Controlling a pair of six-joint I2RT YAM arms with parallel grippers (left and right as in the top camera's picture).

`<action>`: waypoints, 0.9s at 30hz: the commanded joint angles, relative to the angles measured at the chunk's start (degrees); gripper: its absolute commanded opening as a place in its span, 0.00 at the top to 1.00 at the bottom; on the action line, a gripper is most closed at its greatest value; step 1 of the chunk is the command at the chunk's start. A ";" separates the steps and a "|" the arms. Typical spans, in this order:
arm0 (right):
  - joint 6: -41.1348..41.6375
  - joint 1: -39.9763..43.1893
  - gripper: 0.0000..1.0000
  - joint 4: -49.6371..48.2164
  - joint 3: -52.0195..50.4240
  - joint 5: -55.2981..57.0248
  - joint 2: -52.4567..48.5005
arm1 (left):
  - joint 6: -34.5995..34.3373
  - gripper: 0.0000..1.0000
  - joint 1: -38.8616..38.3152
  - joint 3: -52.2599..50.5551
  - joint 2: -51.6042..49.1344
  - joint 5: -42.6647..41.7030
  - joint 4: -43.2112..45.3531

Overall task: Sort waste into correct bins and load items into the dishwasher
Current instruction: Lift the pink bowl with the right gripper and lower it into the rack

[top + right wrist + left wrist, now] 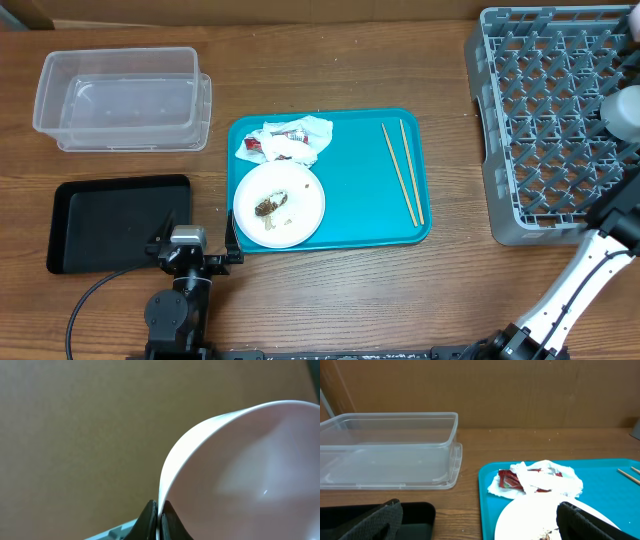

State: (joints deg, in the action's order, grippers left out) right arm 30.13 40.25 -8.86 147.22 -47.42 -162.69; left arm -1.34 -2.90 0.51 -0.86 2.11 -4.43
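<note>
Your left gripper (197, 235) is spread wide with nothing in it, well above the table between the black tray (110, 222) and the small plate (279, 203) of scraps. The chopsticks (402, 172) lie side by side on the teal tray (350, 215), running far-to-near with the near tips drifting right. Over the grey rack (545, 120), your right gripper (159, 515) is pinched on the rim of the bowl (250, 470), which is tipped on edge. The table (400, 300) is wood, with a brown board behind it.

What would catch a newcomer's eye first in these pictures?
The teal tray in the middle, carrying a dirty plate, a crumpled napkin and chopsticks. At the right, the right gripper pinches the rim of a white bowl over the grey dish rack.
</note>
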 commanded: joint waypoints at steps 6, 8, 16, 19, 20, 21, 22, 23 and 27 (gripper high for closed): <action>8.15 4.61 0.96 0.81 0.31 -4.24 0.02 | -0.35 0.00 0.31 -0.24 0.61 -0.44 0.11; 9.38 5.31 0.91 0.79 0.63 -5.64 0.04 | -0.35 0.00 0.31 -0.24 0.59 -0.44 0.13; 11.89 6.43 0.09 1.70 0.66 -6.64 2.60 | -0.35 0.00 0.31 -0.24 0.59 -0.44 0.13; 11.91 6.43 0.00 1.92 0.66 -6.47 4.46 | -0.35 0.00 0.31 -0.24 0.59 -0.44 0.13; 11.91 6.43 0.00 1.92 0.66 -6.36 5.18 | -0.35 0.00 0.31 -0.24 0.59 -0.44 0.13; 11.91 6.43 0.00 2.12 0.66 -6.14 6.03 | -0.35 0.00 0.31 -0.24 0.59 -0.44 0.13; 11.91 6.36 0.00 2.14 0.66 -6.08 6.75 | -0.35 0.00 0.31 -0.24 0.61 -0.44 0.13; 11.89 6.29 0.00 2.12 0.66 -5.95 7.69 | -0.35 0.00 0.31 -0.24 0.61 -0.44 0.13; 11.87 5.35 0.00 2.16 0.66 -2.49 10.16 | -0.35 0.00 0.31 -0.24 0.59 -0.44 0.13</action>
State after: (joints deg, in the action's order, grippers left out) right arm 42.00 46.68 -6.00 147.22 -52.45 -160.05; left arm -1.34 -2.90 0.51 -0.86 2.11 -4.43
